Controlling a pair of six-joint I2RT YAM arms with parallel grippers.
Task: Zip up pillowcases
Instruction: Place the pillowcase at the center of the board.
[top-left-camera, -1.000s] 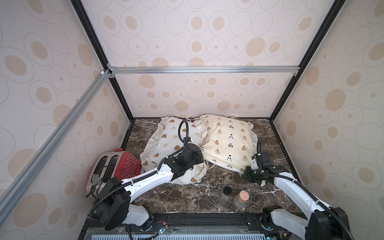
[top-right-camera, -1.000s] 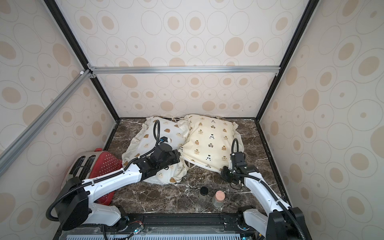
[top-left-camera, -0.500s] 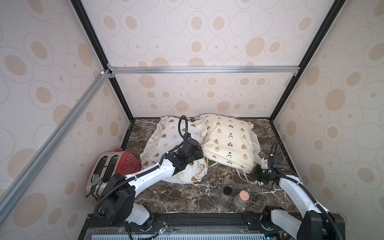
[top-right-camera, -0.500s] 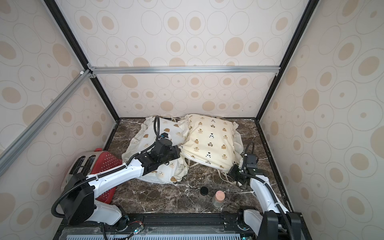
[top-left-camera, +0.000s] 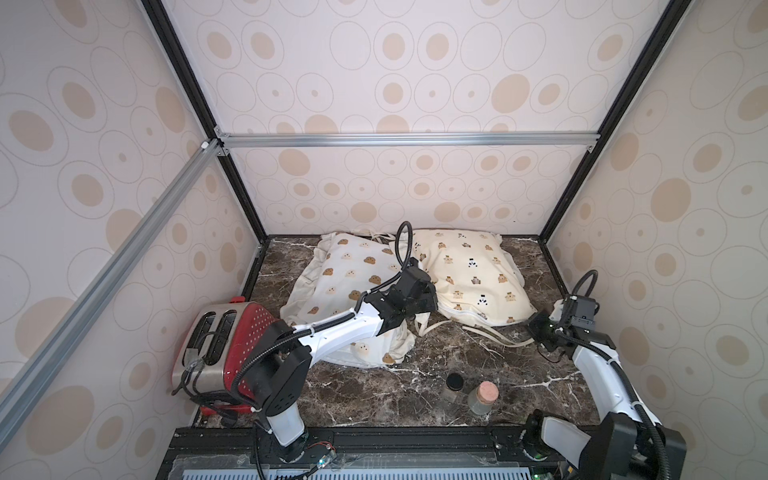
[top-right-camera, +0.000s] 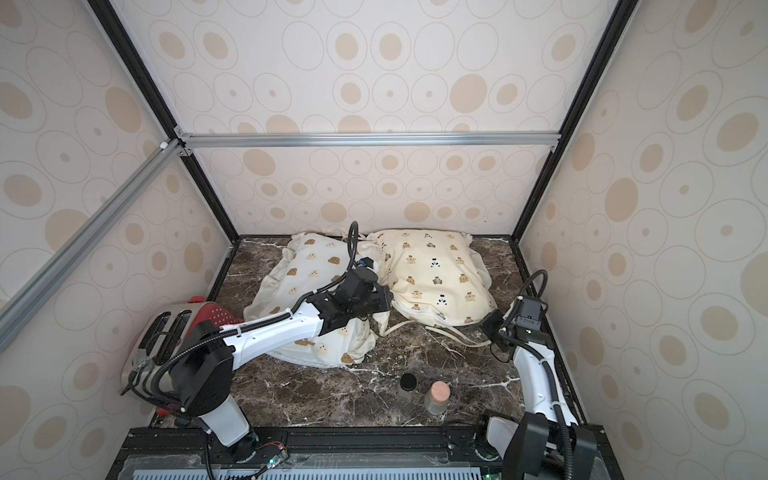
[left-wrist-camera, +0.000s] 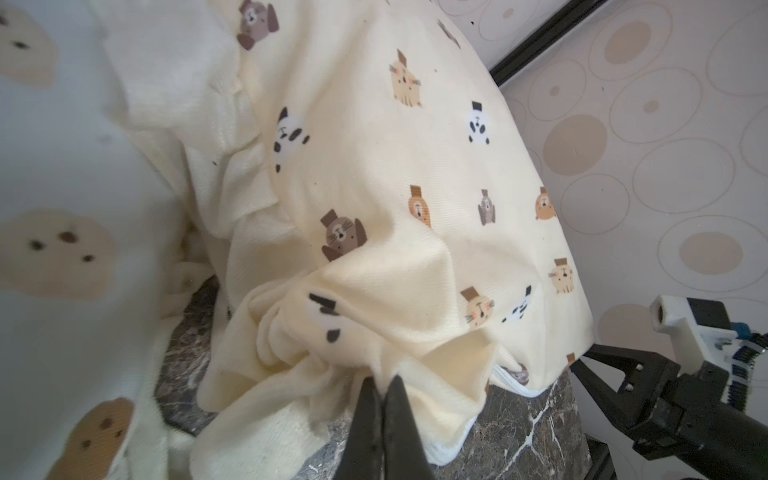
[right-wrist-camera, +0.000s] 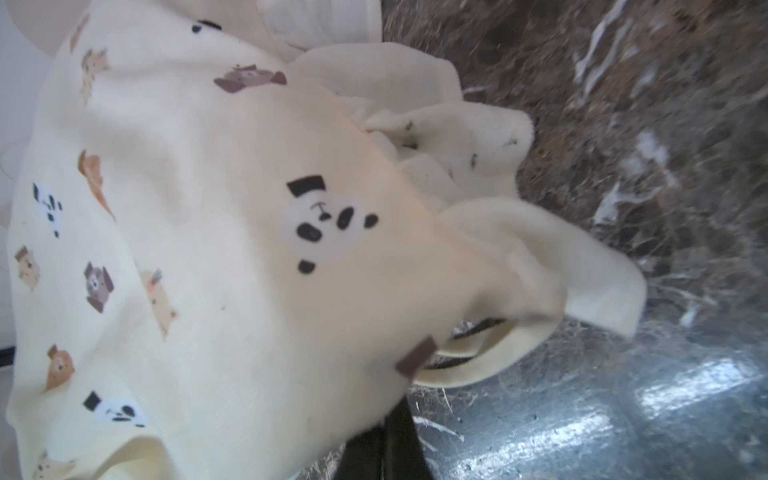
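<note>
Standing by the left wall on the marble tabletop (top-left-camera: 374, 403) is a red and silver toaster (top-left-camera: 224, 345). Next lies the white pillowcase (top-left-camera: 345, 270) with brown and cream faces. The cream-yellow pillowcase (top-left-camera: 469, 274) lies just beside it, both toward the back wall. The left gripper (left-wrist-camera: 384, 384) has its fingers pinched tight on the bunched ruffle of the cream-yellow pillowcase. Near the front edge stand a black-lidded jar (top-left-camera: 455, 382) and a cork-stoppered jar (top-left-camera: 484, 397). The right gripper (top-left-camera: 532, 326), fingers pressed together, meets that pillowcase's near right corner. Its tips are tucked under fabric, so I cannot tell whether it grips.
</note>
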